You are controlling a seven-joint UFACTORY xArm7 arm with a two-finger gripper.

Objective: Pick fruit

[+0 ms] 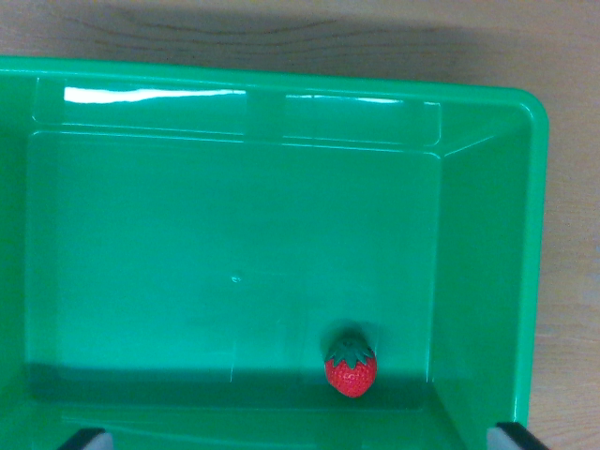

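A small red strawberry (pixel 351 367) with a green leafy cap lies on the floor of a green plastic bin (pixel 487 244), near the bin's lower right inner corner in the wrist view. My gripper (pixel 302 442) shows only as two dark fingertips at the bottom edge, one at the left (pixel 86 439) and one at the right (pixel 518 437). They stand far apart with nothing between them. The strawberry sits above the gripper's line, nearer the right fingertip, and touches neither.
The bin's walls rise on the top and right sides, with a glossy rim. A wooden tabletop (pixel 572 281) shows beyond the bin at the top and right. The rest of the bin's floor holds nothing.
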